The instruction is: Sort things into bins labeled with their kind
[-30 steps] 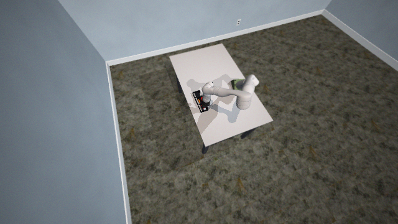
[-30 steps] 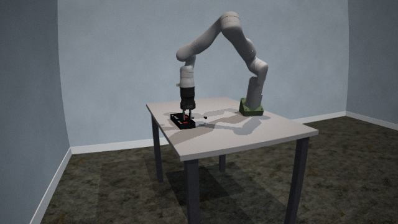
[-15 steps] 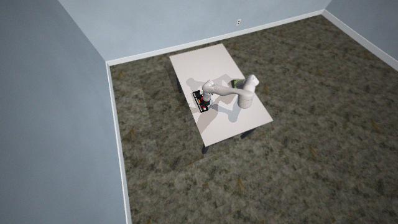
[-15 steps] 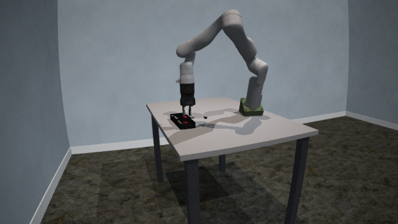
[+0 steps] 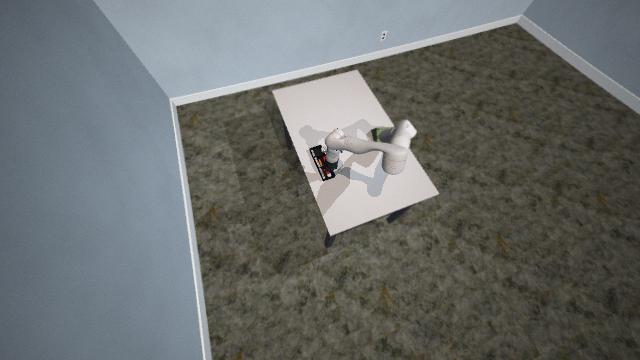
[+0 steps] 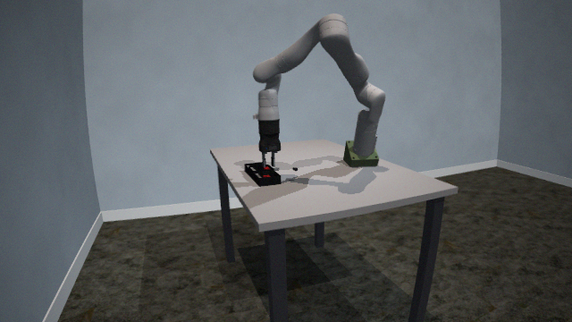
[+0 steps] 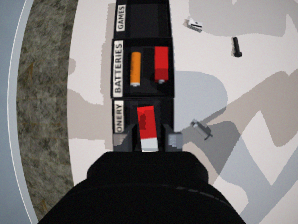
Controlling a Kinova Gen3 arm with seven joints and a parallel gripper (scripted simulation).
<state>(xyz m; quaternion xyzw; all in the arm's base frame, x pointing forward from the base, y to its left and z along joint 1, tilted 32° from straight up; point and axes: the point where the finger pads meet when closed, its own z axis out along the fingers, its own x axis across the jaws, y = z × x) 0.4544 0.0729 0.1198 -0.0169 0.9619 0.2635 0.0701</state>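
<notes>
White-topped, the table (image 5: 330, 100) (image 6: 313, 207) (image 7: 87, 45) carries a row of black bins (image 6: 268, 182) (image 7: 145, 97), labelled for games, batteries and, partly hidden, probably stationery. Above this last bin hangs the gripper (image 5: 331, 164) (image 6: 268, 166) (image 7: 149, 133), its fingers part-open and holding nothing; between them, in the wrist view, there is space at both sides of the red-and-white block (image 5: 327, 172) (image 6: 266, 176) (image 7: 148, 122). This block, maybe an eraser, lies inside the bin. Its long axis follows nearly the line of the row, a little turned, with the white end toward the gripper body and the red end toward the batteries bin. If the arm goes sideways before it is high enough, a finger could catch a bin wall and drag the row, or disturb the red battery (image 5: 324, 158) (image 6: 266, 168) (image 7: 161, 64) and the orange battery (image 5: 320, 162) (image 7: 135, 67). Also the grey piece (image 7: 202, 129), the pale piece (image 7: 194, 25) and the black piece (image 6: 295, 169) (image 7: 237, 47) could be binned wrongly, because their kinds are hard to read.
</notes>
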